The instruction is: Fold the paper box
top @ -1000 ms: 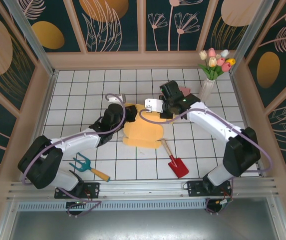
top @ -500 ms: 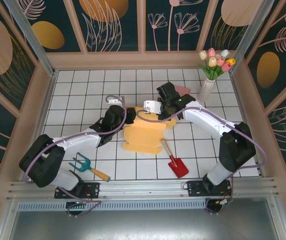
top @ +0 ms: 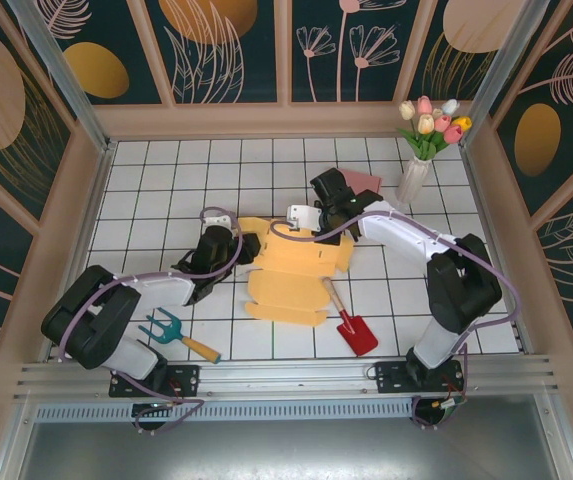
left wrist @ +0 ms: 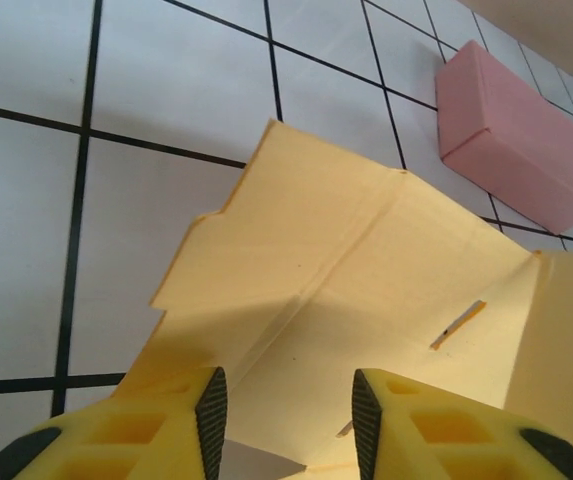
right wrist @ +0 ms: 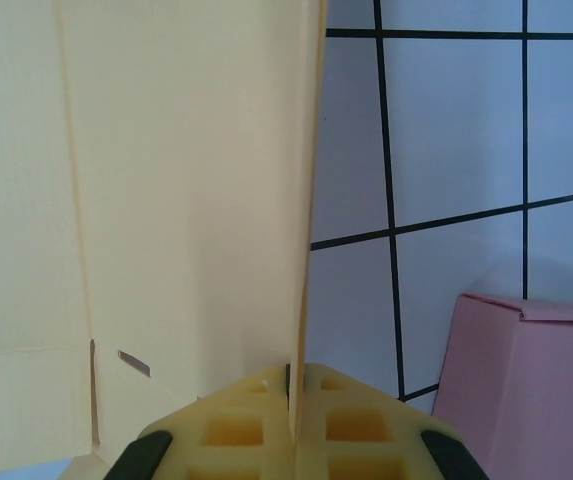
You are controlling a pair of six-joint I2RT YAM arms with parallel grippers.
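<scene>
At lower centre of the overhead view, a red trowel point(top: 352, 324) is shown. Beyond it, mid-frame, the yellow paper box point(top: 288, 268) is spread flat. The left gripper point(left wrist: 288, 388) is released over its left flap. The right gripper point(right wrist: 291, 385) is clenched on an upturned flap.

Your paper box point(top: 291, 265) is a pale yellow-orange die-cut sheet, lying mostly flat and opened out on the white tiles mid-table. You can see fold creases and a small slot point(left wrist: 458, 325) in it. One side panel point(right wrist: 301, 200) stands up on edge.
</scene>
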